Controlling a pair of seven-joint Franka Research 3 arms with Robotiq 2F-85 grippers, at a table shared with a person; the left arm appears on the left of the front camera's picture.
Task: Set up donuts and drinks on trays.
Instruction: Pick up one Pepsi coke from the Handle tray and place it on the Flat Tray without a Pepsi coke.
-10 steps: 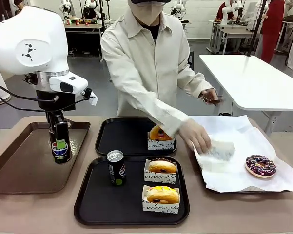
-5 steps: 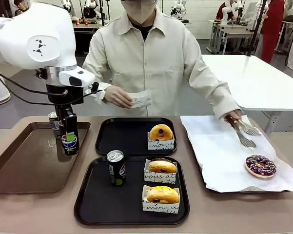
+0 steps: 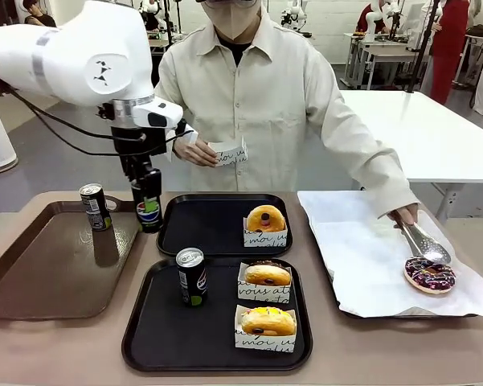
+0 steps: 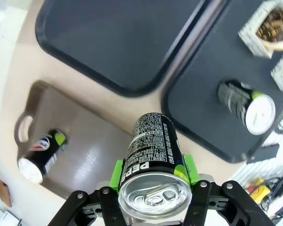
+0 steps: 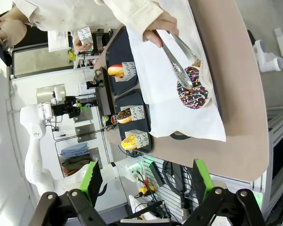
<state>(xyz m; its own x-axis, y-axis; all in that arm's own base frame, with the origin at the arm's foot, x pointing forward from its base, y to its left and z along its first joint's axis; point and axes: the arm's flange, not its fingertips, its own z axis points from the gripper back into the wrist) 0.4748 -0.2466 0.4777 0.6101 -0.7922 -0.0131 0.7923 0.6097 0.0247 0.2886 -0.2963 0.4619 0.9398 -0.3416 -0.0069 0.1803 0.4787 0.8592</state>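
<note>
My left gripper (image 3: 146, 195) is shut on a black Pepsi can (image 3: 149, 215), held upright in the air over the gap between the brown tray and the far black tray (image 3: 194, 228). In the left wrist view the green pads (image 4: 117, 173) clamp the can (image 4: 153, 146) of my left gripper (image 4: 153, 176). A second can (image 3: 191, 276) stands on the near black tray (image 3: 157, 334) beside two boxed donuts (image 3: 268, 275) (image 3: 267, 322). Another boxed donut (image 3: 265, 219) sits on the far tray. My right gripper (image 5: 147, 183) stands open, holding nothing.
A third can (image 3: 95, 207) stands on the brown tray (image 3: 40, 281) at left. The person holds a small paper box (image 3: 229, 151) in one hand and tongs (image 3: 422, 241) over a purple-sprinkle donut (image 3: 429, 273) on the paper-lined tray (image 3: 362, 265) at right.
My left arm carried its can up and right, off the brown tray toward the far black tray. The person lifted a paper box and brought the tongs down to the sprinkle donut.
</note>
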